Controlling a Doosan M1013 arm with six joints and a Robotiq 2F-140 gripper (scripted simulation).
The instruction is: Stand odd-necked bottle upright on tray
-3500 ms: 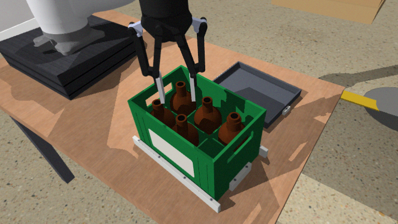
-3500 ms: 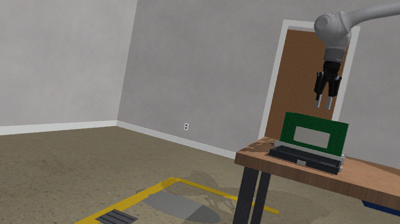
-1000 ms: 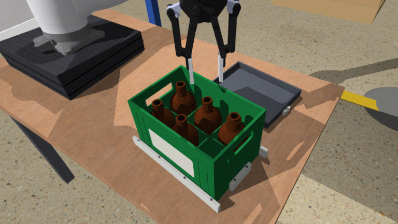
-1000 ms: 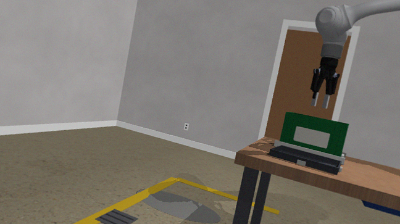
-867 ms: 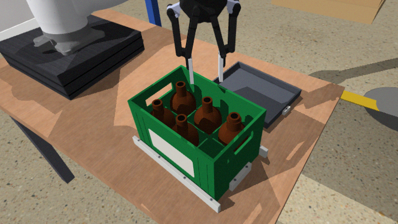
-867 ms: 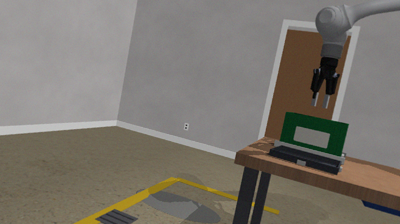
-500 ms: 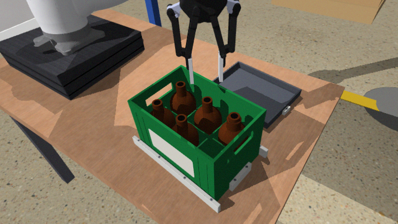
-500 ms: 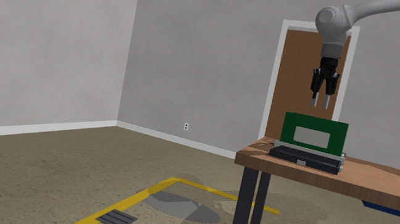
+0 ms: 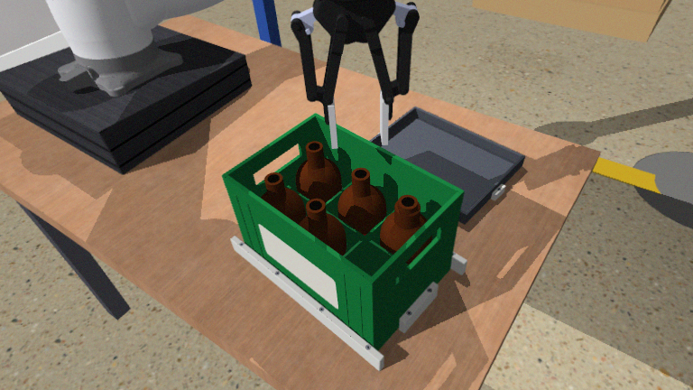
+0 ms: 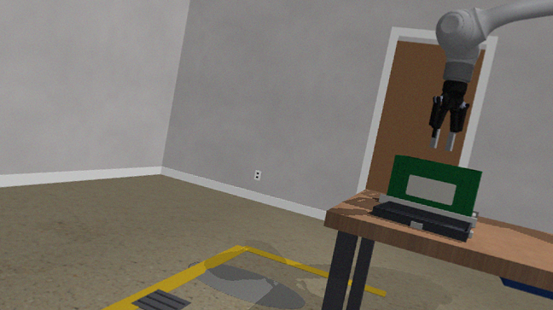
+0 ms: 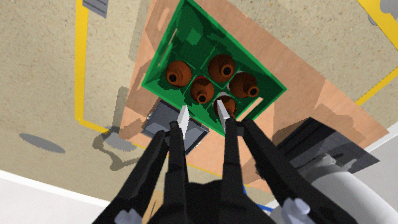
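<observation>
A green crate (image 9: 338, 232) stands on the wooden table and holds several brown bottles upright; it also shows in the wrist view (image 11: 212, 75) and the exterior view (image 10: 434, 184). One bottle (image 9: 317, 170) stands in the far left cell, another (image 9: 361, 199) beside it, one (image 9: 404, 223) at the right, two (image 9: 281, 193) (image 9: 322, 223) at the near left. One near cell is empty. A dark grey tray (image 9: 450, 154) lies flat behind the crate. My gripper (image 9: 358, 131) hangs above the crate's far rim, open partway, with nothing between its fingers.
The arm's white base stands on a black plate (image 9: 125, 82) at the table's far left. White stop rails (image 9: 305, 301) hold the crate's base. The table's edges fall off near the crate's front and right.
</observation>
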